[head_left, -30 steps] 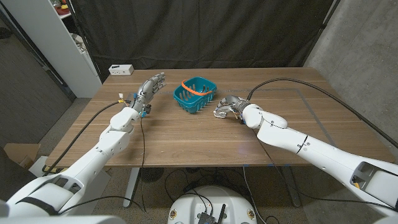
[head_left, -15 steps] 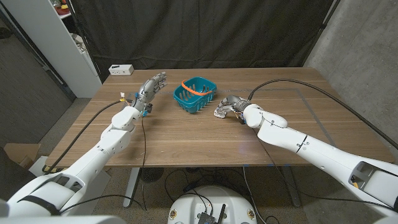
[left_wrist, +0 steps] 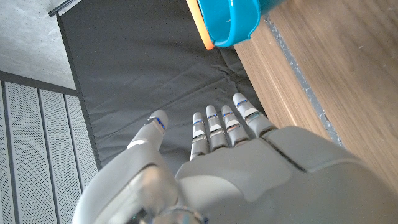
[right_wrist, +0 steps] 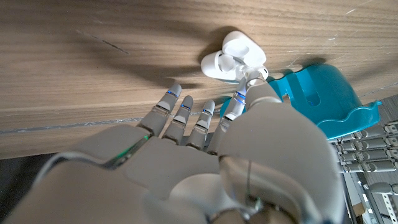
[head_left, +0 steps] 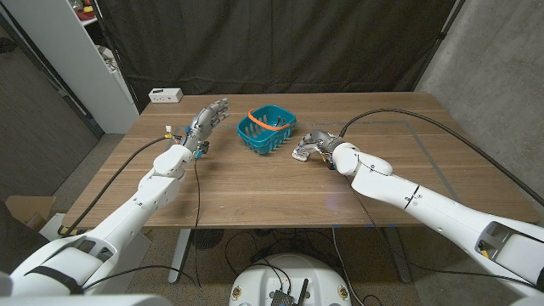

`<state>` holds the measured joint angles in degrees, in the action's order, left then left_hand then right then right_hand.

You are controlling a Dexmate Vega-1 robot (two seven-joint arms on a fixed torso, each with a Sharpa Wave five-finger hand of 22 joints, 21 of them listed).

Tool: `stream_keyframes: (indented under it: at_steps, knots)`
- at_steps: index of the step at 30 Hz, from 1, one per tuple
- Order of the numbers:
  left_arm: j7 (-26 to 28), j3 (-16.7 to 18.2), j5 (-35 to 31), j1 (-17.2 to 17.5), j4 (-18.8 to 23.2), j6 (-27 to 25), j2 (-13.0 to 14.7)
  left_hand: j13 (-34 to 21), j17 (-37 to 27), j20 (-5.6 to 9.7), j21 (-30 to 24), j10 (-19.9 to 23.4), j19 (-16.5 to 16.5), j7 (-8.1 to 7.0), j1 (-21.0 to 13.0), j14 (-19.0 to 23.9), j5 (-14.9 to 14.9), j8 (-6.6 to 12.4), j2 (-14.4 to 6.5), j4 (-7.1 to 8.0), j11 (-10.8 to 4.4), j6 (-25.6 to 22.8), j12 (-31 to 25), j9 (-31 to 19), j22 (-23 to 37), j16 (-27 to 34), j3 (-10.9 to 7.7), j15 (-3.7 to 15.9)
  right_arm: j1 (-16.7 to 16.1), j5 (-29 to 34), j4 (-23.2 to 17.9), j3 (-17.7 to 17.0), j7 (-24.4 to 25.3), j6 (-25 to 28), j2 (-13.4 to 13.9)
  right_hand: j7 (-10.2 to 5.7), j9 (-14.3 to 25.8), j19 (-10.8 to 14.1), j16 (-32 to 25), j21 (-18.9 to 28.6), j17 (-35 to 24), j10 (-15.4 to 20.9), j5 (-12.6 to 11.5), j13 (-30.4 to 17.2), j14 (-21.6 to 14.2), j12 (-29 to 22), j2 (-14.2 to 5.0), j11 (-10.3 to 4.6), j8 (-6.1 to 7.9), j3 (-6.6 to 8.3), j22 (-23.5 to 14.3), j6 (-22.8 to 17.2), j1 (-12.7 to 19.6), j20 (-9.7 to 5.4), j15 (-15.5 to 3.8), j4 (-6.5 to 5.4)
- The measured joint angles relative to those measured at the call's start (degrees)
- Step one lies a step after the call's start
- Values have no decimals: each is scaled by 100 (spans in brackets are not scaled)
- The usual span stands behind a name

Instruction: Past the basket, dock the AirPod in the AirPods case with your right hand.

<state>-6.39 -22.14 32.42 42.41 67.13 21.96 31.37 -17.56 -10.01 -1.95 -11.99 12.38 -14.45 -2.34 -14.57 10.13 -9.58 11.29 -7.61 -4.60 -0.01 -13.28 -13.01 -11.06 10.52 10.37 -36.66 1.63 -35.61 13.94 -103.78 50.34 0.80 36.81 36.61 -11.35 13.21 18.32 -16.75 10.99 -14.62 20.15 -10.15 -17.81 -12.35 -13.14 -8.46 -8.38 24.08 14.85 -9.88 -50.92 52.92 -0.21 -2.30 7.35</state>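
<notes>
The teal basket (head_left: 266,130) with an orange handle stands at the table's middle back, and shows again as the basket (right_wrist: 317,99) and the basket (left_wrist: 230,18). Just right of it lies the open white AirPods case (head_left: 300,154), seen close up as the case (right_wrist: 231,55). My right hand (head_left: 313,144) hovers over the case, its thumb and a fingertip (right_wrist: 250,84) pinching the white AirPod (right_wrist: 240,68) at the case's mouth while the other fingers (right_wrist: 180,115) stay stretched out. My left hand (head_left: 206,119) is held above the table left of the basket, fingers (left_wrist: 217,127) straight and apart, holding nothing.
A white box (head_left: 165,95) sits at the back left corner of the wooden table (head_left: 272,191). A white shelf unit (head_left: 81,51) stands beyond the left edge, and a black curtain (head_left: 280,42) hangs behind the table.
Almost nothing differs: my right hand stays at the case with only a slight shift, and my left hand holds its place.
</notes>
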Motion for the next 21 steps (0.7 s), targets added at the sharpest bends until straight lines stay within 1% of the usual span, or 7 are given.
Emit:
stream_keyframes:
  at_steps: [2, 7, 9, 14, 21]
  knots:
    - [-4, -1, 0, -1, 0, -4, 0, 0, 0, 0, 0, 0, 0, 0, 0, 0, 0, 0, 0, 0, 0, 0, 0, 0, 0, 0, 0, 0, -2, -13, 8, -6, 9, 6, -8, 0, 0, 0, 0, 0, 0, 0, 0, 0, -16, 0, 0, 0, -36, -23, 0, 0, 0, 0, -16, 23]
    - [-23, -6, 2, -4, 4, -29, 4, 0, 0, 0, 0, 0, 0, 0, 0, 0, 0, 0, 0, 0, 0, 0, 0, 0, 0, 0, 0, 0, -13, -32, 14, -28, 20, 11, -18, 20, 0, 16, 0, 0, 0, 0, 0, 0, -16, 0, 0, 0, -50, -23, 0, -20, 0, -16, -16, 23]
    - [-24, -8, 3, -7, 16, -40, 16, 0, 0, 0, 0, 0, 0, 0, 0, 0, 0, 0, 0, 0, 0, 0, 0, 0, 0, 0, 0, 0, -18, -32, 14, -34, 20, 11, -18, 20, 0, 31, 0, 0, 0, 28, 0, 9, -16, 0, 0, 28, -57, -23, 0, -20, 0, -32, -16, 23]
    - [-24, -12, 4, -6, 40, -63, 24, 0, 1, 0, 0, 0, 0, 0, 0, 0, 0, 0, 0, 0, 0, 0, 0, 0, 0, 0, 0, 0, -49, -98, -8, -65, 73, 9, -6, 20, -1, 32, 1, 27, -1, 7, 0, 27, -38, 0, 0, 49, -58, -23, 0, -19, 0, -32, 6, 23]
    - [-26, -28, 1, -28, 43, -85, 25, 0, 1, 0, 0, 0, 0, 0, 0, 0, 0, 0, 0, 1, 0, 0, 0, 0, 0, 0, -1, 0, -91, -148, -30, -107, 133, -64, 10, 20, -18, 32, 1, 27, -1, 7, 0, 27, -46, 0, 0, 49, -91, -23, 0, -19, 0, -32, 14, 23]
